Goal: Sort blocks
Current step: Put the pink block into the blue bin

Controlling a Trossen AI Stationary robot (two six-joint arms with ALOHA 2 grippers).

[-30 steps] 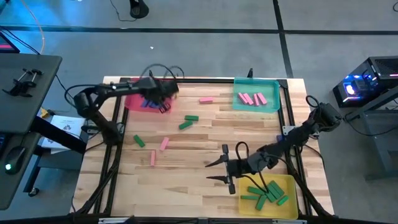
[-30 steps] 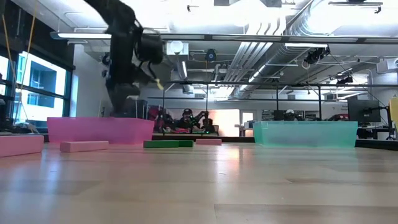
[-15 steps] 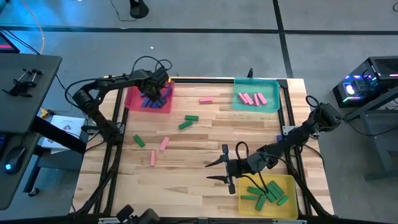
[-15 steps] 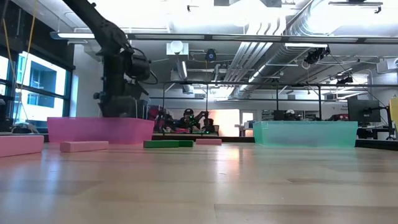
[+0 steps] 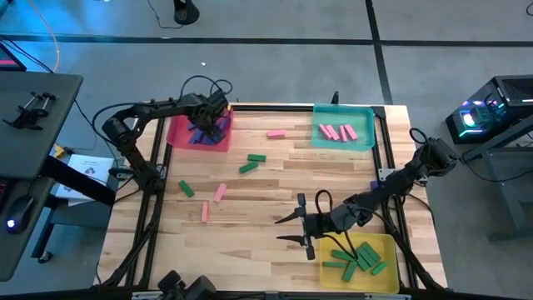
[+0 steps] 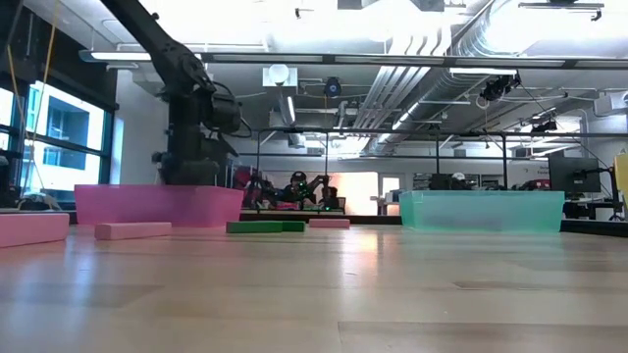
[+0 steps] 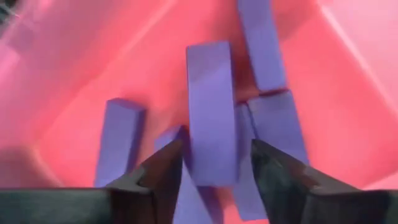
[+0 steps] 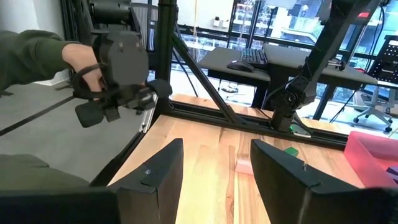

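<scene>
My left gripper [image 7: 217,148] points down into the pink tray [image 5: 176,133] at the far left and is open. A blue-purple block [image 7: 210,112] lies lengthwise between its fingers, on top of other blue-purple blocks [image 7: 118,140]. My right gripper [image 5: 285,229] hovers level and open near the front middle, holding nothing. Loose green blocks [image 5: 247,167] and pink blocks [image 5: 220,192] lie flat on the wooden table. In the low view the tray wall [image 6: 157,206] hides the left fingertips. My left gripper has one finger [image 7: 168,168] right against the block's long side [image 7: 191,155]; whether it touches, I cannot tell. The other finger [image 7: 267,165] stands apart from the block with a gap showing.
A teal tray [image 5: 366,110] at the far right holds pink blocks. A yellow tray [image 5: 390,247] at the near right holds green blocks. A dark frame rail [image 5: 383,158] borders the table. Beyond the table a person's hand [image 8: 81,62] holds a control handle.
My left gripper has moved from the pink tray's right rim toward the table's far-left corner and has sunk down into the tray, tipping more steeply downward. My right arm has kept still.
</scene>
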